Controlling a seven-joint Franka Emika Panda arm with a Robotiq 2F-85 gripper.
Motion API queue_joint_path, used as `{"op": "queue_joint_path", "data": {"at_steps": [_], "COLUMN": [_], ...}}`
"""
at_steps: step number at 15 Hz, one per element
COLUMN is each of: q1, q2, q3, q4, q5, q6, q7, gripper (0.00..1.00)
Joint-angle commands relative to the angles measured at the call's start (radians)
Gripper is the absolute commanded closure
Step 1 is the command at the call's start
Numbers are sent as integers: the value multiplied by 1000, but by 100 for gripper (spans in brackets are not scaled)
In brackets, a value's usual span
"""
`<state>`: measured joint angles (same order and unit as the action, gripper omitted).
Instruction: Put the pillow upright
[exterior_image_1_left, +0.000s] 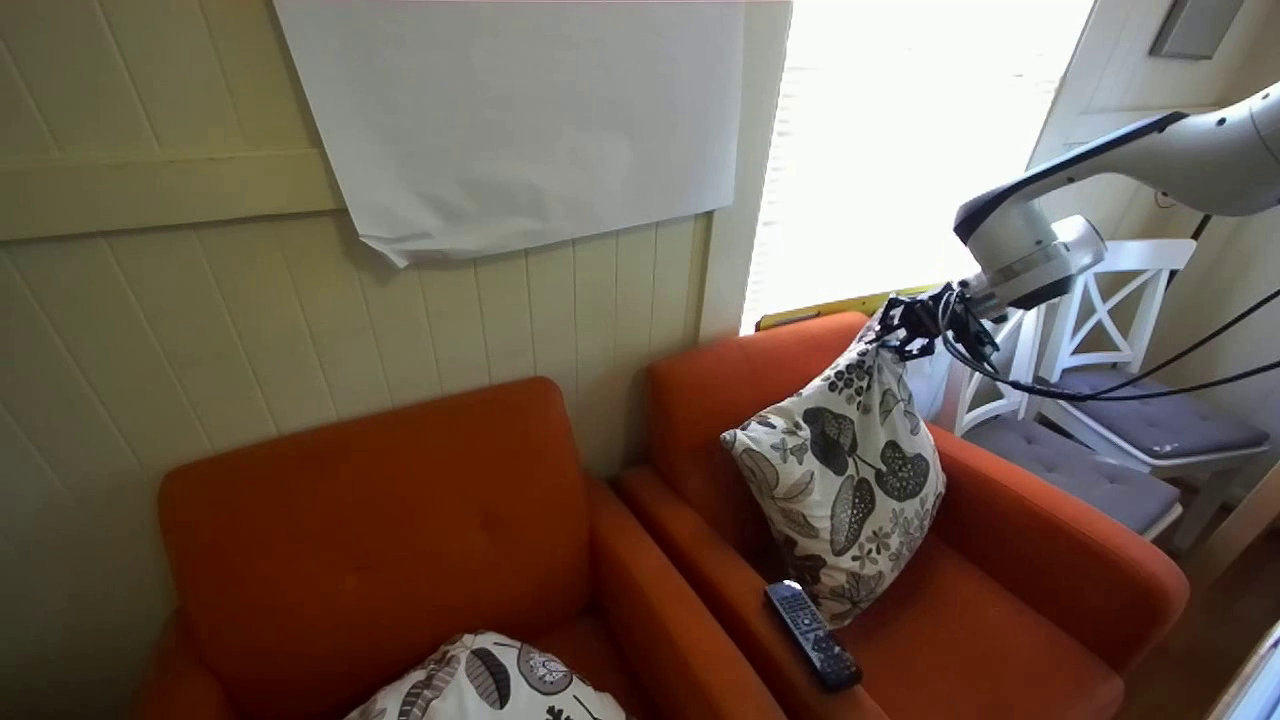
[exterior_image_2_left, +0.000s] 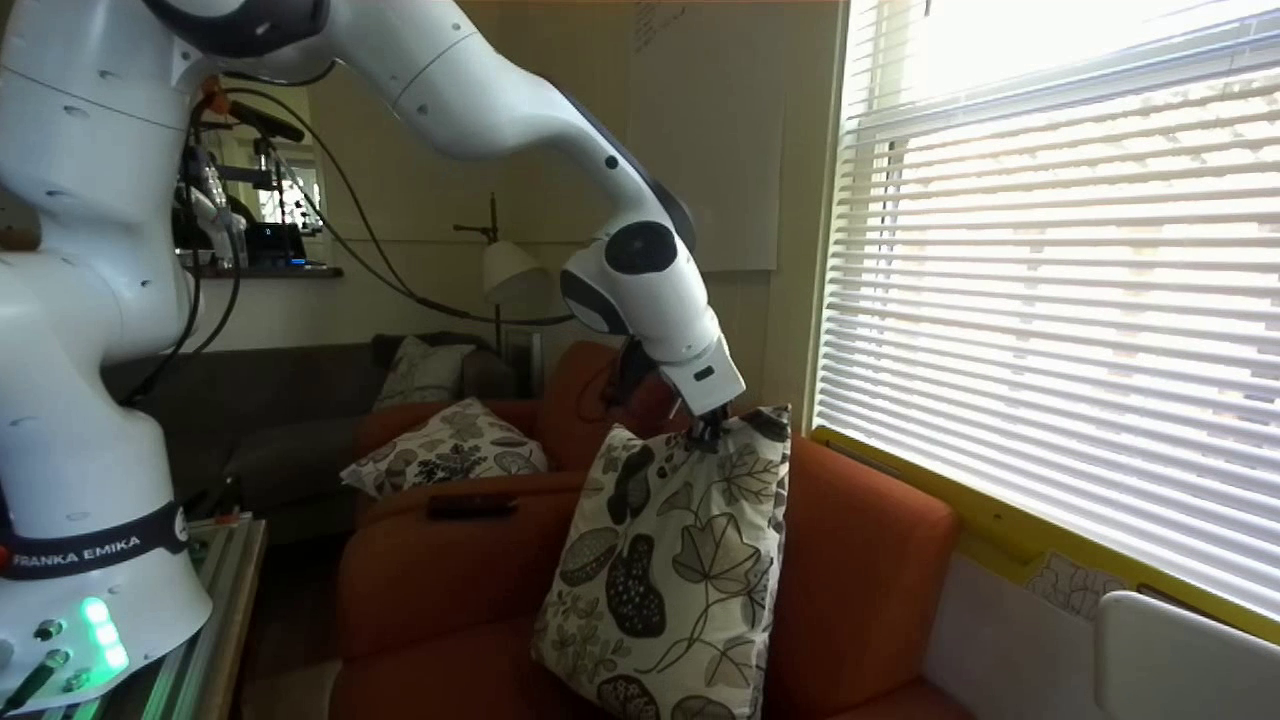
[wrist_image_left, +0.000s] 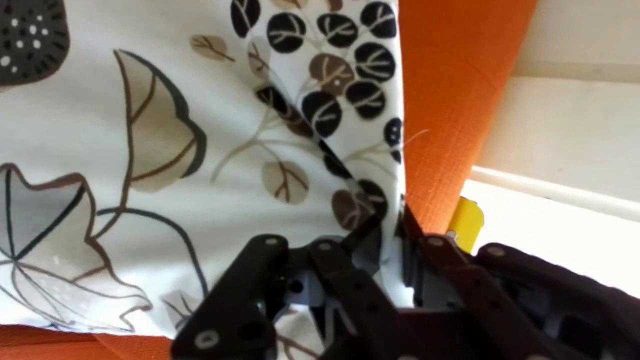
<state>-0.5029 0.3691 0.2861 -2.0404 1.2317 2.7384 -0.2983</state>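
The cream pillow with dark leaf print (exterior_image_1_left: 850, 480) stands on edge, leaning somewhat, in the seat of an orange armchair (exterior_image_1_left: 990, 640). In an exterior view its broad printed face (exterior_image_2_left: 670, 570) shows tall against the chair. My gripper (exterior_image_1_left: 886, 338) is at the pillow's top edge, fingers pointing down onto it. In the wrist view the fingertips (wrist_image_left: 392, 227) lie on both sides of the pillow's edge with fabric pinched between them. The pillow face (wrist_image_left: 150, 125) fills the left of that view. The fabric deep in the jaws is partly hidden by the fingers.
A dark remote (exterior_image_1_left: 815, 640) lies on the armchair's armrest beside the pillow. A second printed pillow (exterior_image_1_left: 490, 690) rests on the neighbouring orange armchair (exterior_image_1_left: 400, 540). The window with a yellow sill (exterior_image_2_left: 1000, 540) is behind the chair. White chairs (exterior_image_1_left: 1100, 350) stand beside it.
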Motion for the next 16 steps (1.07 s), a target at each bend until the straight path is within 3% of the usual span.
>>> {"op": "queue_joint_path", "data": {"at_steps": [1,8,11,13,14,16], "q1": [-72,-103,-72,-46,126,220], "q2": [-63,30,134,205,204,223], "q3": [51,28,16,14,-164,-253], "q4": [-7,46,104,154,160,178], "q5": [267,747,822,784,742,686], "q6": [-22,-97,-96,-54,-103,-100], "q7": [-145,-463,-535,-522,-439,-406], "gripper": [98,98,98,98,68,60]}}
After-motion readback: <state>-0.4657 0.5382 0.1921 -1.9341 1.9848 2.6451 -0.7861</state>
